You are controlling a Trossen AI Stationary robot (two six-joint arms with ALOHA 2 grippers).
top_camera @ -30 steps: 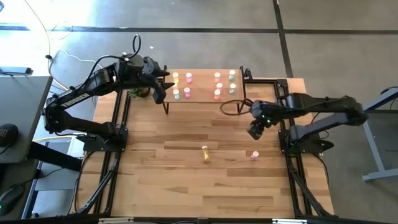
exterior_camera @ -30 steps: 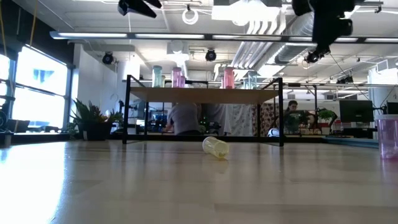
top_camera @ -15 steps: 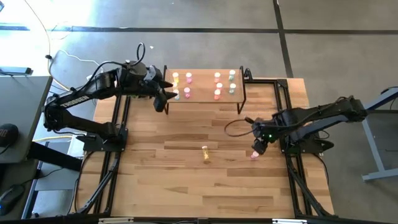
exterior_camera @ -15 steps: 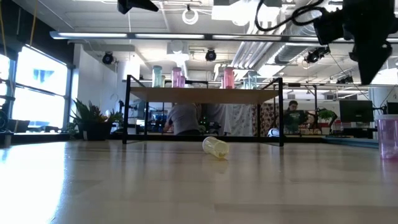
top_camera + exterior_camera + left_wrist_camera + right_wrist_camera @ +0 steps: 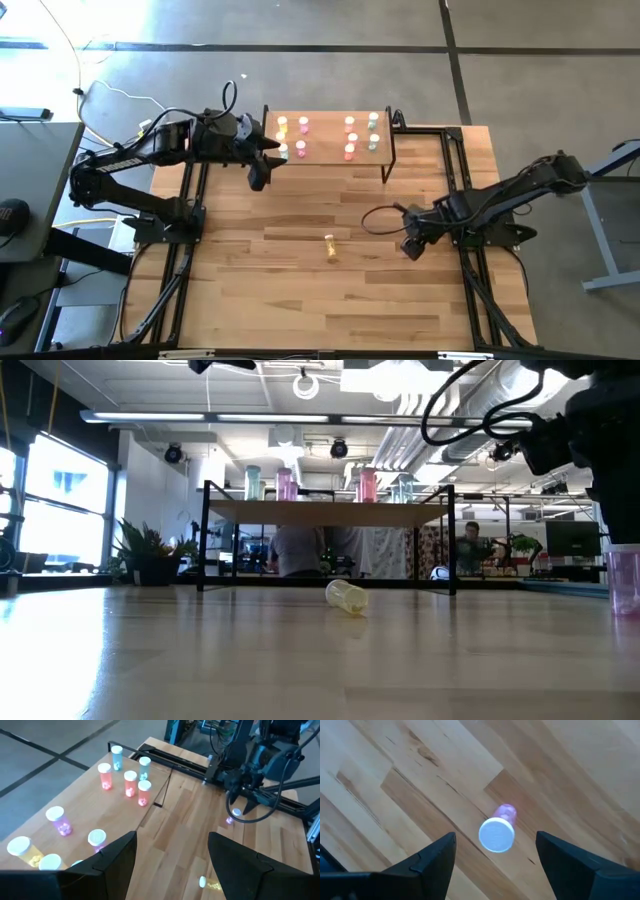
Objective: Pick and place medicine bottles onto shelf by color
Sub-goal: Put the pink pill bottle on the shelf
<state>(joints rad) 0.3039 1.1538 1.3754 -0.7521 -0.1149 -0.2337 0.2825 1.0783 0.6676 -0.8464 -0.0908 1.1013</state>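
One pink medicine bottle (image 5: 497,832) with a white cap stands upright on the table. My right gripper (image 5: 496,839) hangs over it, pointing steeply down, open, with a finger on either side and clear of it. In the high view that gripper (image 5: 410,247) hides the bottle. A yellow bottle (image 5: 330,247) lies on its side mid-table. The shelf (image 5: 330,158) at the far side carries several bottles standing in groups: yellow (image 5: 282,125), pink (image 5: 303,125), red (image 5: 350,125) and green (image 5: 373,120). My left gripper (image 5: 260,172) hovers open and empty above the shelf's near left corner.
Black frame rails (image 5: 195,200) run along the table's left and right sides beside the arm bases. A potted plant (image 5: 150,555) stands left of the shelf. People (image 5: 470,545) show in the room behind. Bare wooden tabletop (image 5: 300,300) lies toward the near edge.
My right gripper has come down and toward the near edge, from beside the shelf's right end to just over the pink bottle, tipping steeper. My left gripper has swung a little toward the near edge along the shelf's left end. The bottles have kept still.
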